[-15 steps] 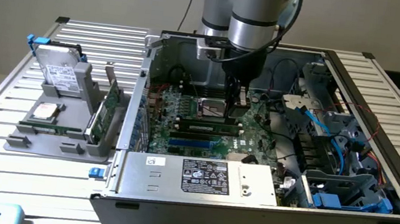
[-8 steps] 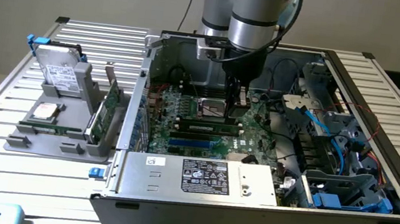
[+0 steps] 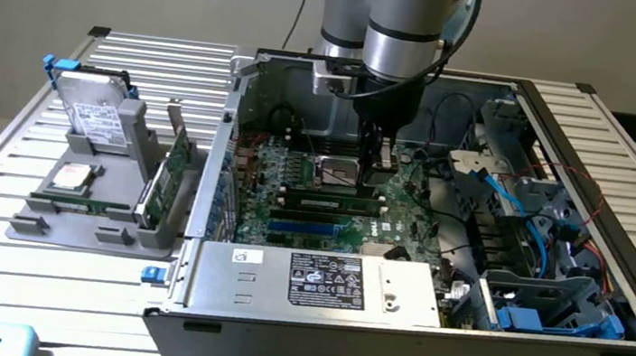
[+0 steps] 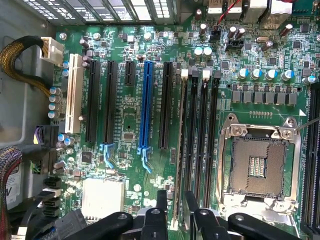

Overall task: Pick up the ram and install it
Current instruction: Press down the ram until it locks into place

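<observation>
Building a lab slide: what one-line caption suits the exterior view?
Robot gripper hangs above the ram, which stands in a motherboard slot inside the open computer case.

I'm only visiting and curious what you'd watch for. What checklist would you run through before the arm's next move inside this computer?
1. The ram lined up along its memory slot: ok.
2. The ram pressed fully home: cannot tell.
3. The gripper in place over the ram: ok.
4. The neighbouring slots free of obstructions: ok.
5. The processor socket apart from the gripper: ok.
</observation>
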### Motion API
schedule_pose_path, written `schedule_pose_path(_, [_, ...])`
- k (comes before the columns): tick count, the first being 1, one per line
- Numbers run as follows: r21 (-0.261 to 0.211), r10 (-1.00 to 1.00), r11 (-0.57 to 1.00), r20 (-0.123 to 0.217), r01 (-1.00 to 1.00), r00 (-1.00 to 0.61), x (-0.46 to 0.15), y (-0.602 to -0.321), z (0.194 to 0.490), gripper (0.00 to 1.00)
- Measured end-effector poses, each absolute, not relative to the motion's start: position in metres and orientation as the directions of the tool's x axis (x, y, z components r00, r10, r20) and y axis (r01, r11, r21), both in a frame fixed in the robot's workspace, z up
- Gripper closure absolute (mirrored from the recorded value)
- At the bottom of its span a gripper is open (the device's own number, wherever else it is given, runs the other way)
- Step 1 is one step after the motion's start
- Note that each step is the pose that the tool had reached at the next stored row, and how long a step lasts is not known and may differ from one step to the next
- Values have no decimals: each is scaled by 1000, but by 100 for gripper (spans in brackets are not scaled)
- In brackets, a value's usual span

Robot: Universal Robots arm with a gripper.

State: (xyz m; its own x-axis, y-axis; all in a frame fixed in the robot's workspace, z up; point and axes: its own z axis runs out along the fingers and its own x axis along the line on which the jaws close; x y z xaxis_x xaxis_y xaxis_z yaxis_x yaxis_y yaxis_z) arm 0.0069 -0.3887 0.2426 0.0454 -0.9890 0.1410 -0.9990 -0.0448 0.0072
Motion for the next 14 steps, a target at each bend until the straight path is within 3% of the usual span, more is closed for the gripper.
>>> schedule_pose_path(2, [7, -989, -45, 141, -999, 45, 7, -389, 243, 87])
schedule_pose_path(4, [7, -989, -44, 141, -999, 45, 7, -389, 243, 89])
schedule_pose_path(14, [-3, -989, 32, 148, -999, -32, 6, -389, 238, 89])
